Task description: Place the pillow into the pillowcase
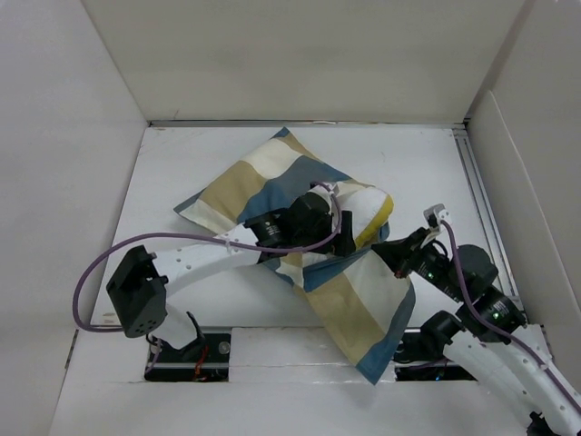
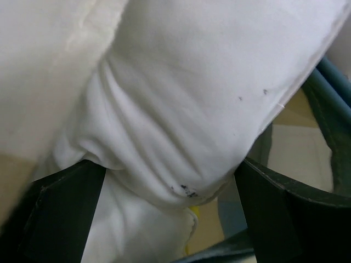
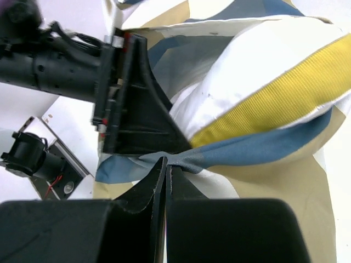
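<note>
The checked pillowcase [image 1: 263, 182] lies crumpled across the middle of the table, its open end toward my right arm. The white pillow [image 1: 366, 204] with its yellow edge [image 3: 274, 98] pokes out of that opening, mostly inside the cover. My left gripper [image 1: 343, 234] reaches into the opening and is open around a thick fold of the pillow [image 2: 181, 98], which bulges between its fingers [image 2: 60, 219]. My right gripper [image 1: 386, 247] is shut on the pillowcase's blue hem [image 3: 263, 148] just below the pillow, and its jaws [image 3: 166, 160] pinch the cloth tight.
White enclosure walls stand on three sides. A metal rail [image 1: 477, 182] runs along the right edge. The left arm [image 1: 195, 259] with its purple cable crosses the near left of the table. A loose flap of the pillowcase [image 1: 372, 336] hangs over the near edge by the right arm's base.
</note>
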Robot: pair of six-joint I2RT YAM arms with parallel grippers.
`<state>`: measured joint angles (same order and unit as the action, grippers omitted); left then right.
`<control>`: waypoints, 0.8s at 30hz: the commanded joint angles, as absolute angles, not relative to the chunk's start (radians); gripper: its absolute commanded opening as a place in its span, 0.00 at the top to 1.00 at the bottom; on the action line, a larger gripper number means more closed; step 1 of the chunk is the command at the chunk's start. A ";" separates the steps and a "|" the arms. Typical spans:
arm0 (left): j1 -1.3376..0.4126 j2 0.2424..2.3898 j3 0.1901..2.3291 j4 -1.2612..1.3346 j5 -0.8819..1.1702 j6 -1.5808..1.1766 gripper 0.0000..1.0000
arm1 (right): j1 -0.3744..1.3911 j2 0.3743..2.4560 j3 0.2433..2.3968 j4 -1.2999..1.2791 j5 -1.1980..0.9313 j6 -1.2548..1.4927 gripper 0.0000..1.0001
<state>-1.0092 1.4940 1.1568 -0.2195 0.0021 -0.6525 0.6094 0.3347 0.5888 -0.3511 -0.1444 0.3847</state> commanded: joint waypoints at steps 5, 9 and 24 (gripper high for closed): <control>-0.996 1.313 1.175 -0.075 0.034 -0.565 0.01 | 0.611 0.374 0.569 -0.200 -0.147 0.394 1.00; -0.996 1.336 1.186 -0.008 -0.046 -0.555 0.01 | 0.611 0.429 0.532 -0.158 -0.219 0.403 1.00; -0.996 1.607 0.999 0.573 -0.281 -0.689 0.01 | 0.611 0.344 0.454 -0.110 -0.390 0.423 1.00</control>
